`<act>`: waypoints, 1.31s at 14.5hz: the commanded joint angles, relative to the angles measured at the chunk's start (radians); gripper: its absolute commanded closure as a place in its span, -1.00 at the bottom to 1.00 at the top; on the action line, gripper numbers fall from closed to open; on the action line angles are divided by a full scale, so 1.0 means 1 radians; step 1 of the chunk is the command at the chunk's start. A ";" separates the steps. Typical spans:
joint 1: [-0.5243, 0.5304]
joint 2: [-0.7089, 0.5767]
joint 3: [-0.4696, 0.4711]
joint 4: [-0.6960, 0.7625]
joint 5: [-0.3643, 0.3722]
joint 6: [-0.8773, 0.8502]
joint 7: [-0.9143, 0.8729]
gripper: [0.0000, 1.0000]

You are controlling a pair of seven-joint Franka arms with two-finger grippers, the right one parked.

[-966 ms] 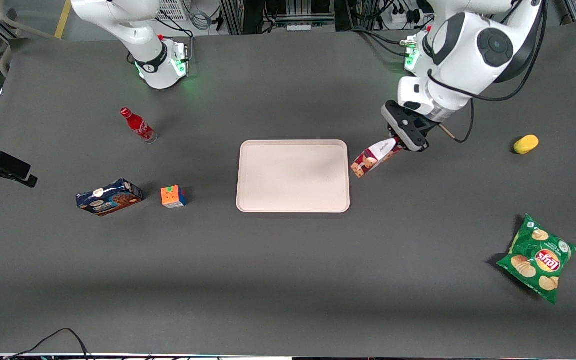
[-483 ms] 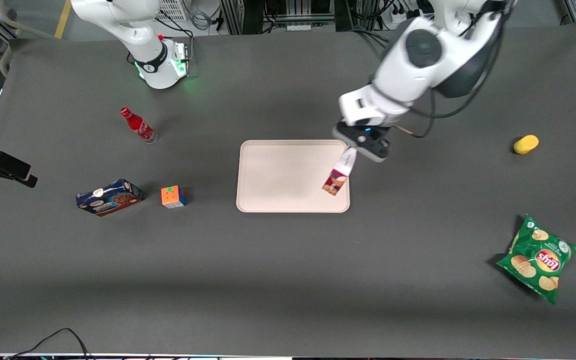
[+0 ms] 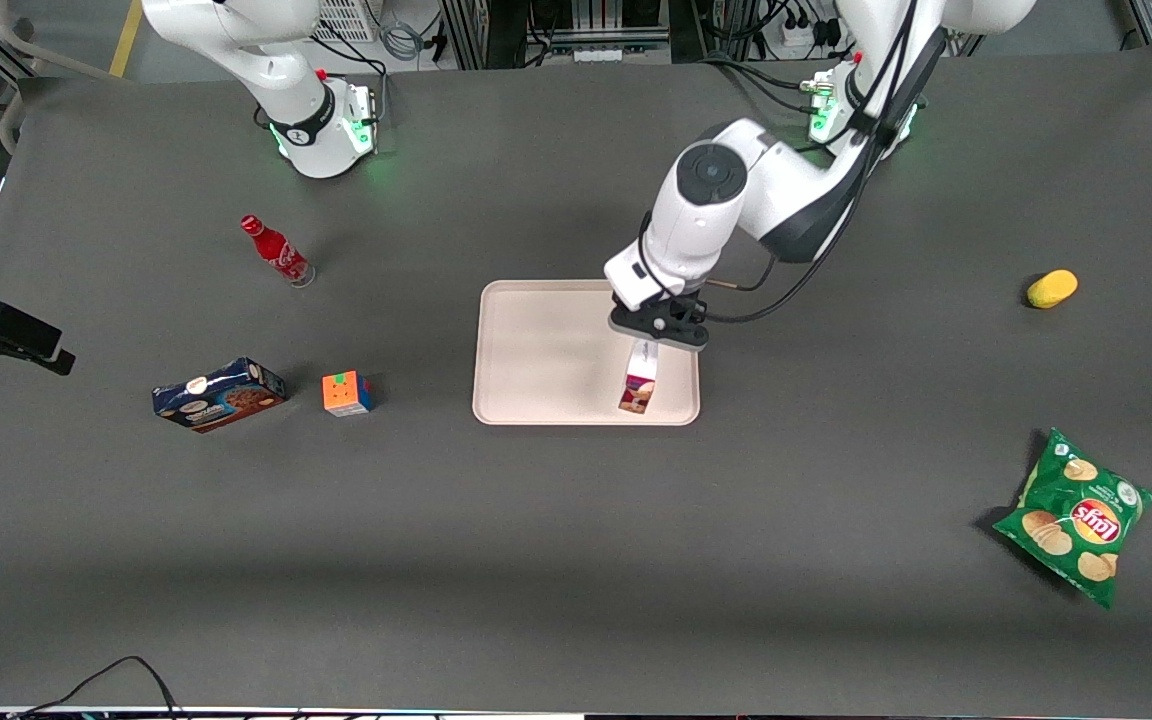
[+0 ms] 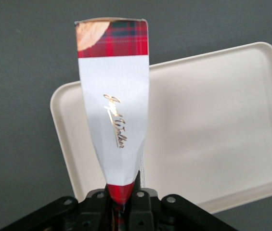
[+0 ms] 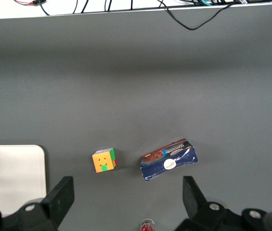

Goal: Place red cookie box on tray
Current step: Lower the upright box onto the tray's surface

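Observation:
My left gripper (image 3: 648, 340) hangs over the working-arm end of the pale cream tray (image 3: 536, 350) and is shut on one end of the red cookie box (image 3: 638, 384). The box dangles from the jaws, its free end pointing down at the tray near the rim that faces the front camera. In the left wrist view the red cookie box (image 4: 114, 106) shows its white label patch with gold script and a tartan end, with the tray (image 4: 213, 125) beneath it. The gripper (image 4: 122, 202) pinches the box's narrow red end between its black fingers.
Toward the parked arm's end lie a dark-blue cookie box (image 3: 219, 394), a coloured cube (image 3: 347, 393) and a red bottle (image 3: 277, 251). Toward the working arm's end are a green chip bag (image 3: 1076, 516) and a yellow lemon-like object (image 3: 1052, 288).
The left arm has carried the box from beside the tray to above it, swinging the box from slanted to hanging nearly straight down. The grip has stayed shut.

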 commanded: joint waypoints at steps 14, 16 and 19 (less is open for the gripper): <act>-0.019 0.093 0.029 -0.108 0.037 0.159 -0.140 0.91; -0.019 0.101 0.035 -0.108 0.037 0.174 -0.140 0.90; -0.019 0.101 0.035 -0.108 0.037 0.174 -0.140 0.50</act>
